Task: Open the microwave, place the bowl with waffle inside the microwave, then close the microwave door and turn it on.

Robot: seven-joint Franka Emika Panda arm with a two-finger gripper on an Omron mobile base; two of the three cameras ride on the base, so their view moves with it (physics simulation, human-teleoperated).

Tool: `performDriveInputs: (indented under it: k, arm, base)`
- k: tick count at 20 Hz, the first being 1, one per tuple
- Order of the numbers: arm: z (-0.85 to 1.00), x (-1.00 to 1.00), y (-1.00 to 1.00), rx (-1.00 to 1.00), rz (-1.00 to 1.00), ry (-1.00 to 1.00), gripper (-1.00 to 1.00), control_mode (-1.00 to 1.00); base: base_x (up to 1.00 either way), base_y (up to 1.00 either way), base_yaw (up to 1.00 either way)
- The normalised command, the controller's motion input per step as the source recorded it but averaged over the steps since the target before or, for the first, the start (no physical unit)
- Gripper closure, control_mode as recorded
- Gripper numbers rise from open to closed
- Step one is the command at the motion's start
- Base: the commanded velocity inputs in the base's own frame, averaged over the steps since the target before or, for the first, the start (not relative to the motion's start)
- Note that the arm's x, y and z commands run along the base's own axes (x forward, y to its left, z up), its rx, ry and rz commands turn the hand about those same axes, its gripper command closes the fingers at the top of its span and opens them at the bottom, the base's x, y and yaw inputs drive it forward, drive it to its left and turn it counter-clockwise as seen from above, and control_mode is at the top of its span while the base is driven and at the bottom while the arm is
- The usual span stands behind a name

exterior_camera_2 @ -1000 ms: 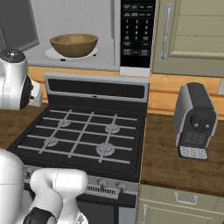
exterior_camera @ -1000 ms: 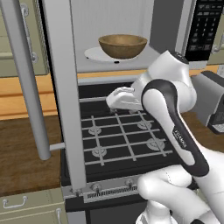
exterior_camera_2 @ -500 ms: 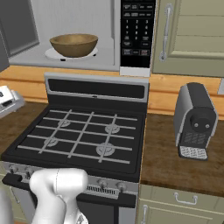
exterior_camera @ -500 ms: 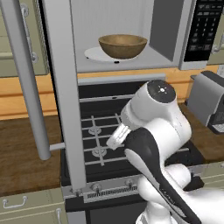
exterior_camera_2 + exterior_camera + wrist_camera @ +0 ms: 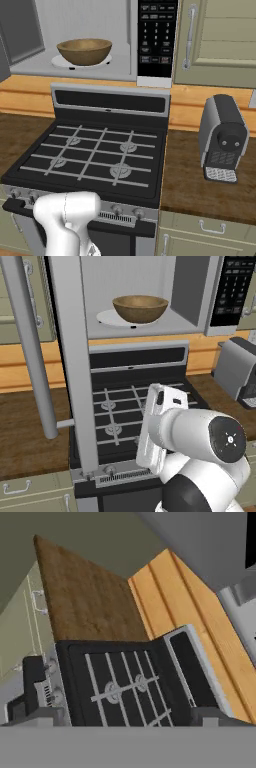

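Wooden bowl [image 5: 140, 308] sits inside the microwave [image 5: 90, 35], resting on the white turntable [image 5: 111, 318] in the pale interior; in the right base view the same bowl [image 5: 84, 51] stands just left of the black keypad panel [image 5: 157, 35]. Whether the waffle lies in the bowl cannot be told, as the rim hides its contents. The microwave door [image 5: 70, 356] stands swung wide open toward the near left, its frame seen edge-on, with the long silver bar handle [image 5: 31, 346] on its outer side. Below the microwave is the black gas stove [image 5: 95, 155], its grates bare. A grey coffee machine [image 5: 223, 137] stands on the wooden counter [image 5: 200, 180] to the right of the stove, beneath a beige cabinet door [image 5: 220, 40]. The white arm [image 5: 200, 446] is folded low at the near edge of the stove, well apart from the microwave. From the hand view the gripper [image 5: 122, 719] looks down over the stove and the wooden counter at a tilt; its finger tips sit wide apart at the bottom corners, so the hand is released and grasps nothing.
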Motion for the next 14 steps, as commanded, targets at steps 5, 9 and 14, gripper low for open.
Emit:
performDriveInputs:
  k: [5,9,14]
  arm:
    - [-0.37,-0.37,0.59,-0.31,0.18,-0.28,-1.0,-1.0]
    - [-0.83,-0.22,0.25,-0.28,0.09,-0.04,-1.0,-1.0]
    - [-0.9,-0.01,0.4,-0.23,0.02,-0.01,-1.0,-1.0]
  base:
    - [0.0,0.0,0.0]
    - [0.0,0.0,0.0]
    - [0.0,0.0,0.0]
